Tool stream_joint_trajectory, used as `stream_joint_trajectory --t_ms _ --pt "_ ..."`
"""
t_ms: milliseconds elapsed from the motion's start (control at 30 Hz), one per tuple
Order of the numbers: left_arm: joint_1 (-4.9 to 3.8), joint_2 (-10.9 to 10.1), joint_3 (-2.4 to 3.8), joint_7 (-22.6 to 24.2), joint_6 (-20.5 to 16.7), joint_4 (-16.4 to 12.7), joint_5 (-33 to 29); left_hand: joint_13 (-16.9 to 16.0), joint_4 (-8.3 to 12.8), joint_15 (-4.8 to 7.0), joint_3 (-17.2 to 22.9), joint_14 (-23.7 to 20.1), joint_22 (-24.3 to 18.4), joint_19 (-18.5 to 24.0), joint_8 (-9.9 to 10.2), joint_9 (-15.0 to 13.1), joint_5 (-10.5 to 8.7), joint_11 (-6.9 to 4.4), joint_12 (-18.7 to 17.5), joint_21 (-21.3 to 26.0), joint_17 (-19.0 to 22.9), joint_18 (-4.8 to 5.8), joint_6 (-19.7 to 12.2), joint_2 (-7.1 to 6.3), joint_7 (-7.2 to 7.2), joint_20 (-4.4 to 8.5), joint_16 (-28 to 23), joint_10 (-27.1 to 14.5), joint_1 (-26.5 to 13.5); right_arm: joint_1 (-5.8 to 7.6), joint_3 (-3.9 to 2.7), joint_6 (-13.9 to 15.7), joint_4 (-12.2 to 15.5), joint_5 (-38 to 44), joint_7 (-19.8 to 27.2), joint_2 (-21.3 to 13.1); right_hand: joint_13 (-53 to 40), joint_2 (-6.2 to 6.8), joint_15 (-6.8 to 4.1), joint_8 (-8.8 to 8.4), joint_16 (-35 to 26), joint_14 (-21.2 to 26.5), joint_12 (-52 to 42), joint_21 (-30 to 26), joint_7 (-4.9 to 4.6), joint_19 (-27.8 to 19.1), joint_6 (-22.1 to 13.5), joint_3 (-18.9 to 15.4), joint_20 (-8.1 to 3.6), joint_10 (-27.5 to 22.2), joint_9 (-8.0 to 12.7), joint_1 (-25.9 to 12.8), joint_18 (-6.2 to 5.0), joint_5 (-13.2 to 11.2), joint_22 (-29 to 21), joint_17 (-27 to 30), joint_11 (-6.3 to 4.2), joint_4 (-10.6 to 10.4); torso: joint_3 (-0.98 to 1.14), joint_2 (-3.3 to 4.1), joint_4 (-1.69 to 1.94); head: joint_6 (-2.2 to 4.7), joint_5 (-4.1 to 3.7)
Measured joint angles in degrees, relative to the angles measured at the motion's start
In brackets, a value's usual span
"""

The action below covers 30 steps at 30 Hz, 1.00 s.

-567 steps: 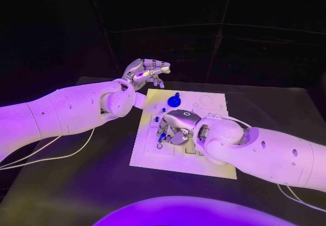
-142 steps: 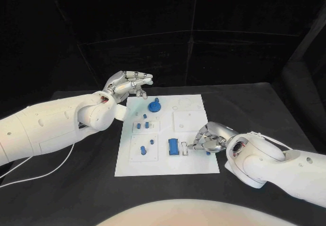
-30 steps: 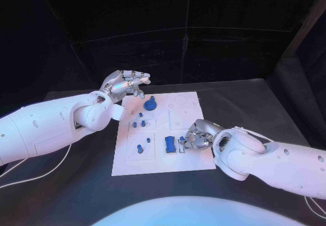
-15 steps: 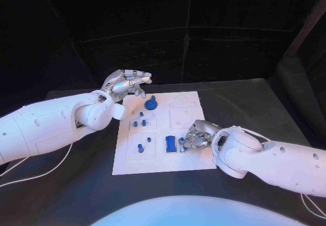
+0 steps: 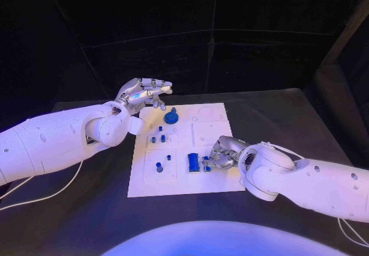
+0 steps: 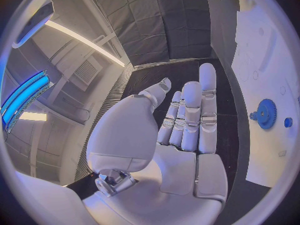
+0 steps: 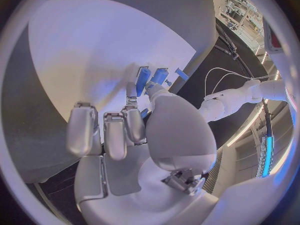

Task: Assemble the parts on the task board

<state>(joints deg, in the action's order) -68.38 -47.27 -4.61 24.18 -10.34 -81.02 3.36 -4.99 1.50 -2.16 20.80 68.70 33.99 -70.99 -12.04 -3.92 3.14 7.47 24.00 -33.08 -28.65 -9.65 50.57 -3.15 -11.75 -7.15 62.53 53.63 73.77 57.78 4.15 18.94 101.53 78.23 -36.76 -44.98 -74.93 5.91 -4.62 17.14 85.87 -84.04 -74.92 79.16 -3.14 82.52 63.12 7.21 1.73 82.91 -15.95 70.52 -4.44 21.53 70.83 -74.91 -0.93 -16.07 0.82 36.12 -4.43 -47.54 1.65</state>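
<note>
Head view shows my right robot hand (image 5: 223, 154) with fingertips over a small blue part (image 5: 206, 163) beside the upright blue block (image 5: 193, 162) at its nine o'clock on the task board (image 5: 184, 181), while the left robot hand (image 5: 143, 93) hovers loosely curled, empty, far off.

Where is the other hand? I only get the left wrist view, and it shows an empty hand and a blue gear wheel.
Observer: In the head view the right hand is over the task board, right beside a blue block.
Operator: Is it holding anything?
Observer: The right wrist view shows blue pieces right at its fingertips, but I cannot tell whether it grips them.
Operator: Are there more blue parts?
Observer: Yes. The head view shows small blue pegs standing on the board, nearer the robot than your gear wheel.
</note>
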Motion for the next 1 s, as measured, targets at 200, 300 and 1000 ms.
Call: stream_joint_trajectory --t_ms 200,300,1000 --pt "0.00 0.0 0.00 0.0 0.0 0.0 0.0 0.0 0.0 0.00 0.0 0.0 0.0 0.0 0.0 0.0 0.00 0.00 0.0 0.0 0.0 0.00 0.0 0.00 0.00 0.00 0.0 0.0 0.0 0.00 0.00 -0.2 -0.3 0.1 -0.2 0.1 0.0 0.62 0.00 -0.01 -0.3 0.0 0.5 -0.3 0.00 0.0 0.0 -3.7 0.00 0.0 -0.3 -3.0 0.00 -2.2 -0.4 0.0 0.00 -0.4 0.00 0.00 -0.01 -0.03 0.02" --pt "0.00 0.0 0.00 0.0 0.1 0.0 0.0 0.0 0.0 0.00 0.0 0.0 0.0 0.0 0.0 0.0 0.00 0.00 0.0 0.0 0.0 0.00 0.0 0.00 0.00 0.00 0.0 0.0 0.0 0.00 0.00 -0.2 -0.4 0.3 -0.3 0.1 0.0 0.14 0.00 -0.01 -0.8 0.0 1.2 -0.5 -0.23 -0.2 -0.2 -5.3 -0.20 0.0 -0.4 -3.7 0.00 -4.2 -0.6 0.0 0.00 -0.4 0.00 0.00 -0.01 -0.04 0.07" --pt "0.00 -0.1 0.00 -0.1 0.2 0.0 0.0 0.0 0.0 -0.21 0.0 -0.2 0.0 0.0 0.0 0.0 0.00 0.00 0.0 0.0 0.0 0.00 0.0 0.00 0.00 0.00 0.0 -0.4 0.0 0.00 0.01 -0.5 1.5 0.9 1.4 -2.6 0.1 -0.94 0.00 -0.02 -1.2 0.0 1.8 -0.6 -0.43 -0.4 -0.4 -9.7 0.01 -0.4 -1.1 -4.2 0.01 -8.1 -0.9 0.0 0.00 0.1 0.06 -0.02 -0.02 0.00 0.52"
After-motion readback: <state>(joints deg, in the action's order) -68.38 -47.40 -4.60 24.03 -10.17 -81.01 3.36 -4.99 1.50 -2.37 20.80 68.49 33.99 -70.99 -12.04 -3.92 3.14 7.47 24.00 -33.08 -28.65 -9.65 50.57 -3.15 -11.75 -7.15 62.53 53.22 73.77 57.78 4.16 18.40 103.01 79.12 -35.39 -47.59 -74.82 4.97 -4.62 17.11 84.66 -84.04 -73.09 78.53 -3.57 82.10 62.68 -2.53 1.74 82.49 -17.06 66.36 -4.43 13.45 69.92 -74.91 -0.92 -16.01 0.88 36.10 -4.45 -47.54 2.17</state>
